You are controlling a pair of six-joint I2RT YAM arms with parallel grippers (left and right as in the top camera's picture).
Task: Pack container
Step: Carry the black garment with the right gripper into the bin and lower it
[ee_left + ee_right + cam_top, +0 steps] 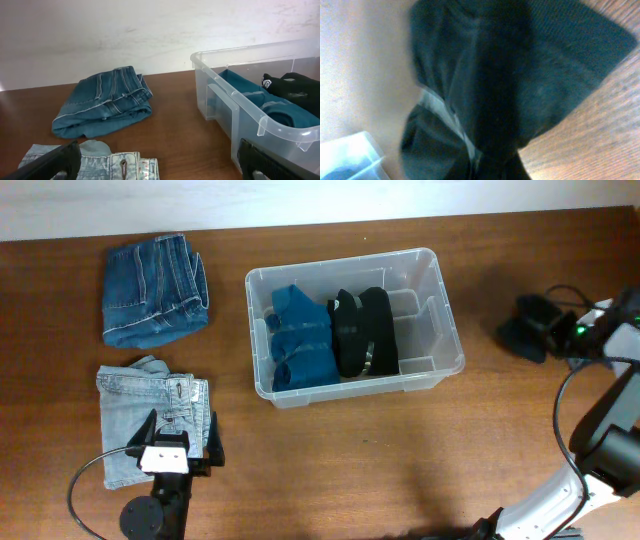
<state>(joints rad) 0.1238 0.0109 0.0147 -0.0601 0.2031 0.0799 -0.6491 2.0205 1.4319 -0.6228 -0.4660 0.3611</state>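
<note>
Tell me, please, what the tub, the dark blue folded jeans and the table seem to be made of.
Tub: clear, glossy plastic, since its contents show through the walls.
Dark blue jeans: probably denim, matte, with pale stitched seams.
Table: wood or wood-look laminate, brown with grain lines; the pictures cannot settle which.

Even bright light; right-wrist view blurred.
</note>
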